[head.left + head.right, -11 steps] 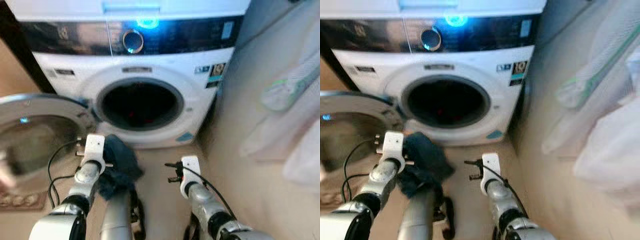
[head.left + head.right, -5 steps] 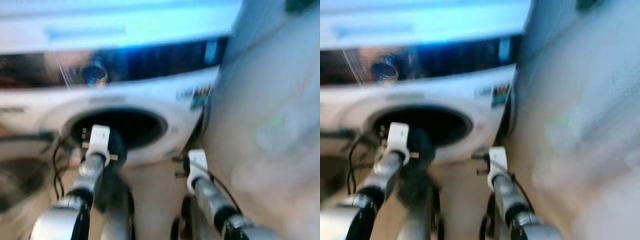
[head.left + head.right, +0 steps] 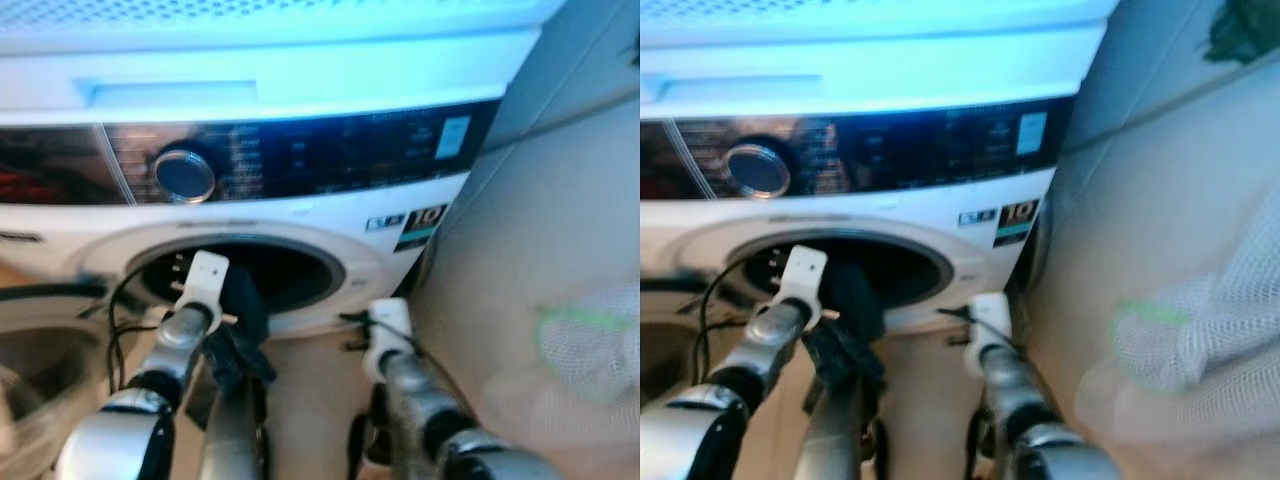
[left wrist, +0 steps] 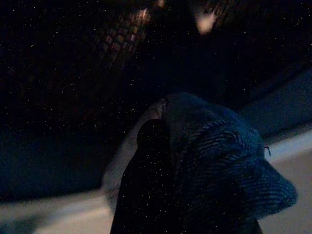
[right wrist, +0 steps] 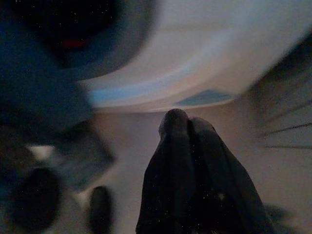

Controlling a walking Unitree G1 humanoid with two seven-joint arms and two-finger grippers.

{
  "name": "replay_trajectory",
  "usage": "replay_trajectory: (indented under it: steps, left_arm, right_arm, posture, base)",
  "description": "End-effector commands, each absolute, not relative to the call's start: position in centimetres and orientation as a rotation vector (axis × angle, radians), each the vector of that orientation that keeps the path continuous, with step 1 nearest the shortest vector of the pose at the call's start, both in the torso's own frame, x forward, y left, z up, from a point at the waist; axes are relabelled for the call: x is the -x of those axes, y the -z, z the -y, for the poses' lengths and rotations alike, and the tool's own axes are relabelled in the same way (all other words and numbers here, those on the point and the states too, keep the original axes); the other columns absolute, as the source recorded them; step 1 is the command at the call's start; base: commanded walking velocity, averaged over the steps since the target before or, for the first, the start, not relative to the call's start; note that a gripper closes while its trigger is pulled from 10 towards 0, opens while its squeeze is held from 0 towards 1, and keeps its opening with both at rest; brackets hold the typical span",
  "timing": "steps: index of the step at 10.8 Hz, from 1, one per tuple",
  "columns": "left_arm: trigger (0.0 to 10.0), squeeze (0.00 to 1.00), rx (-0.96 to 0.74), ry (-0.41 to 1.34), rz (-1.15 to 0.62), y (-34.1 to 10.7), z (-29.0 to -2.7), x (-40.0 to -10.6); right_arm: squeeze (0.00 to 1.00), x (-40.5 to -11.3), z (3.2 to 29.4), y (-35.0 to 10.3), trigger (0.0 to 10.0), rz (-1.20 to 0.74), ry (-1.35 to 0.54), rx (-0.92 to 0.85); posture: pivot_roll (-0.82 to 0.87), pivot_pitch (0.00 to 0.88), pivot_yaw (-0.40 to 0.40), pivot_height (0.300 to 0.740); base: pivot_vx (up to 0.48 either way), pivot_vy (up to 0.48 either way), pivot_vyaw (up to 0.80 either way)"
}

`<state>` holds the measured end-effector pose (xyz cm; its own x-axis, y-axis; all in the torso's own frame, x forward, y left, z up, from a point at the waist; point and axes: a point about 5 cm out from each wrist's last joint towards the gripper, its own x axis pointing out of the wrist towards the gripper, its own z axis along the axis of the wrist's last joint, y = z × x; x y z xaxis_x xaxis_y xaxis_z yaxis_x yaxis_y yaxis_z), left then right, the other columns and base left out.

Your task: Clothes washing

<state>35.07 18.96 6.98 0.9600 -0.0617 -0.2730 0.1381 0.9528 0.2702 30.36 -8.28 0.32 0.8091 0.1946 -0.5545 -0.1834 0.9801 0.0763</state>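
Left gripper (image 4: 161, 161) clamped on the dark blue garment (image 3: 243, 315) — carried right up to the drum opening (image 3: 255, 275), poised at the rim so the cloth can go straight in. Garment bunched around the fingers in the left wrist view, hanging partly below the lip toward 6 o'clock, not yet inside. Held high and forward for a reason: a trailing end could snag on the door seal if fed too low.

Right gripper (image 5: 187, 124) pinched together on nothing, parked low at about 4 o'clock from the opening, near the washing machine (image 3: 300, 130) front, clear of the loading path. Looks like a waiting pose, leaving room for the left arm.

Washer door (image 3: 40, 350) swung wide at 9 o'clock, out of the way. Control dial (image 3: 184, 175) up at 11 o'clock from the opening, untouched. White mesh laundry bag (image 3: 590, 350) slumped against the wall at 3 o'clock — well apart from both arms.

Probably mid-load: next move likely a push deeper into the drum, then a release.
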Motion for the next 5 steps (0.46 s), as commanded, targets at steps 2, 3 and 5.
replay_trajectory:
  steps: [2,3,5]
  left_arm:
    - [10.0,0.0,-0.326,0.166,-0.376,-5.1,-18.7,-34.1]
    - [10.0,0.0,-0.322,0.156,-0.39,-4.8,-18.9,-33.9]
    - [10.0,0.0,-0.302,0.08,-0.43,-4.2,-20.2,-33.3]
  right_arm:
    - [0.0,-29.6,8.6,0.6,10.0,-0.639,-0.19,-0.023]
    - [0.0,-29.6,8.7,0.6,10.0,-0.639,-0.19,-0.023]
    - [0.0,-29.4,8.7,0.7,10.0,-0.641,-0.188,-0.022]
  posture:
    - [0.07,0.253,0.007,0.616]
    - [0.08,0.252,0.006,0.616]
    - [0.06,0.261,0.005,0.616]
  base:
    - [0.0,0.0,0.0]
    - [0.0,0.0,0.0]
    - [0.0,0.0,0.0]
